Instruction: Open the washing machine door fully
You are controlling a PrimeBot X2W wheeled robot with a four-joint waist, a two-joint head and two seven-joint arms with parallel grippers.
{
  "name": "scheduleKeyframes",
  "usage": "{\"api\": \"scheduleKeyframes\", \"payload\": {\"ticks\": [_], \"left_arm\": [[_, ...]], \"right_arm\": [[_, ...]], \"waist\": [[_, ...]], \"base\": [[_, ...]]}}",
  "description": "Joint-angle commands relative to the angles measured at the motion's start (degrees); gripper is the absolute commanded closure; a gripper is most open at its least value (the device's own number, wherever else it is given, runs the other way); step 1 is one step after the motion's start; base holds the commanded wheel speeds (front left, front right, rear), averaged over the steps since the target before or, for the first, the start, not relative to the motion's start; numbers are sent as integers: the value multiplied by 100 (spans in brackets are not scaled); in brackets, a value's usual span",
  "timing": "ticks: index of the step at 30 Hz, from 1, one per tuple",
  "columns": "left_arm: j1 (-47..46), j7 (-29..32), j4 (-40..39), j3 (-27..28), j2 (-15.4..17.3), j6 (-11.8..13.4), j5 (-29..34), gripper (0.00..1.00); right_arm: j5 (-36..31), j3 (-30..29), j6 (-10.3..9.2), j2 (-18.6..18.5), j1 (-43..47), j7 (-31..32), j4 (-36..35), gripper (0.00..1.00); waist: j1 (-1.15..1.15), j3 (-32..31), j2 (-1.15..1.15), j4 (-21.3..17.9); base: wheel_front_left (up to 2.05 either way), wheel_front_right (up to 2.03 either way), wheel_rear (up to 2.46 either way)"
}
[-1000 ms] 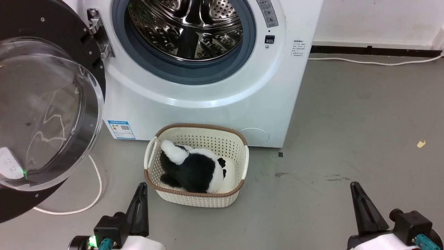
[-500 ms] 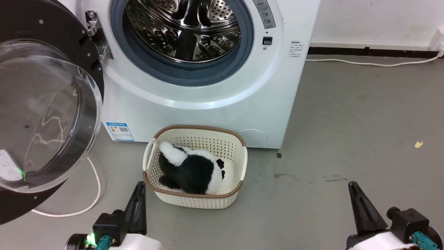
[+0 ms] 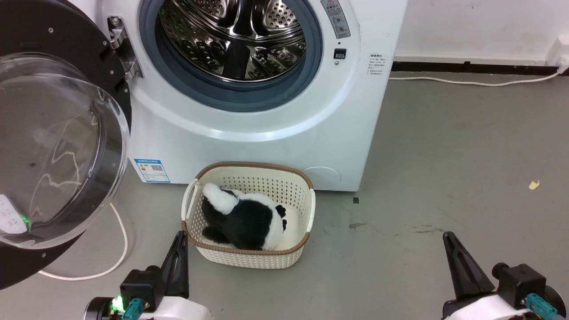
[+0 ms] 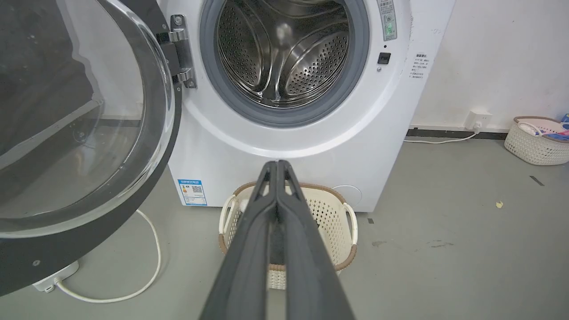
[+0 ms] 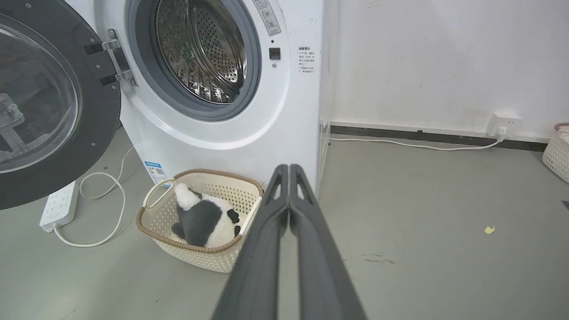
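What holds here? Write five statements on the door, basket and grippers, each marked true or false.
1. The door is swung open. True.
2. The basket holds a black-and-white plush toy. True.
3. The left gripper grips the door. False: it is shut, apart from the door.
4. The right gripper is wide open. False: its fingers are together.
5. Laundry fills the drum. False: bare steel shows.

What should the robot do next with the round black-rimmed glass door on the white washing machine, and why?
Probably just hold off: the round black-rimmed glass door already hangs swung wide on its metal hinge, the steel drum stands uncovered, and the left gripper and right gripper, both shut, sit low, touching nothing.
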Motion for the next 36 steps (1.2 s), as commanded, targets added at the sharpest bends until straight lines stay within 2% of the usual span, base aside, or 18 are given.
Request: {"api": "scheduleKeyframes", "payload": {"ticks": [1, 36], "left_arm": [[-35, 36, -33, 48, -7, -31, 76, 100], [-66, 433, -199, 333, -156, -231, 408, 100]], "right_arm": [[-22, 11, 2, 9, -60, 34, -40, 100], [-213, 60, 3, 16, -116, 425, -240, 100]], "waist": [[0, -3, 0, -3], [-1, -73, 0, -83]], "base": [[0, 0, 0], [0, 0, 0]]}}
